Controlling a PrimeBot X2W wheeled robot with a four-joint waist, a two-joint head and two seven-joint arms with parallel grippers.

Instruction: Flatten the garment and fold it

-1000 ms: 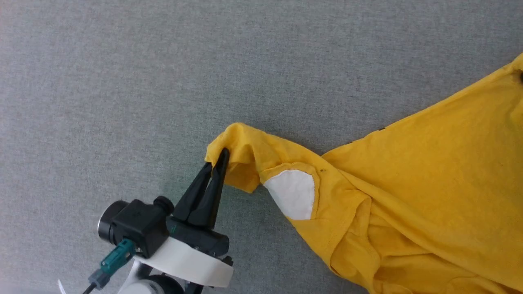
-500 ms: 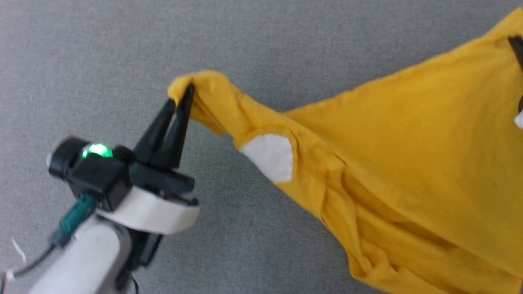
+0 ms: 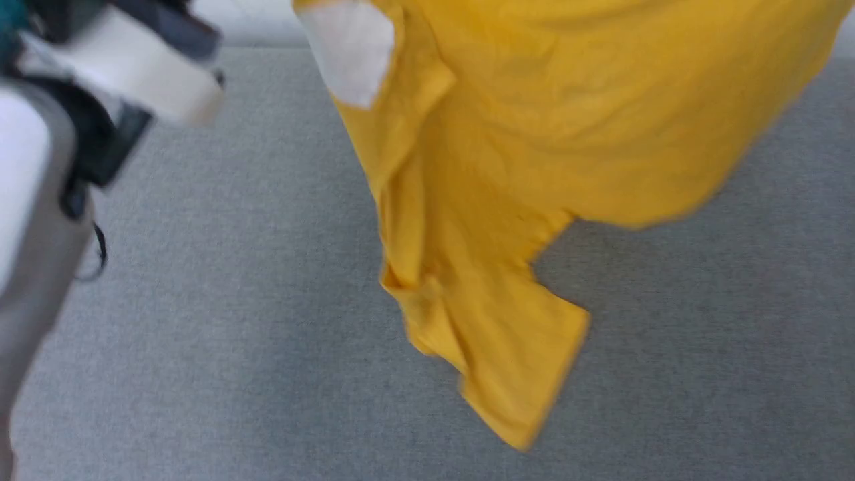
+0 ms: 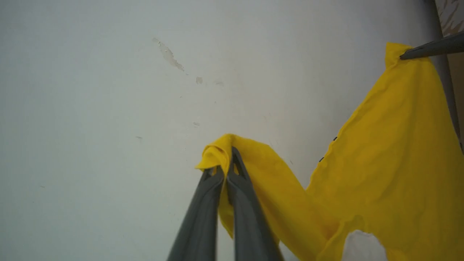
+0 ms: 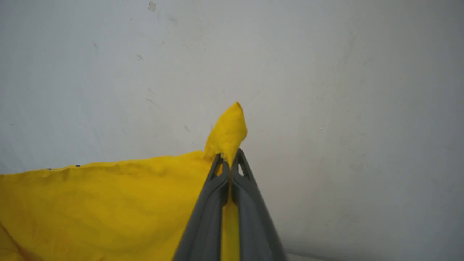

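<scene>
The yellow T-shirt (image 3: 534, 133) hangs in the air above the grey surface, a white ear patch (image 3: 351, 53) at its upper left and a sleeve (image 3: 514, 354) dangling low. In the left wrist view my left gripper (image 4: 226, 156) is shut on a bunched yellow edge of the shirt (image 4: 380, 163). The right gripper (image 5: 229, 159) is shut on another corner of the shirt (image 5: 108, 203), whose tip pokes up past the fingertips. The right gripper's fingers (image 4: 431, 49) also appear at the top right of the left wrist view, pinching the shirt. The cartoon face is hidden.
A grey fabric surface (image 3: 200, 334) lies under the hanging shirt. My pale left forearm (image 3: 27, 200) stands blurred at the left edge of the head view. A white, scuffed wall (image 4: 145, 90) is behind the shirt in both wrist views.
Both grippers have lifted the shirt off the grey surface, so it now hangs free. The head camera has moved, and the left gripper's fingers have left its top edge.
</scene>
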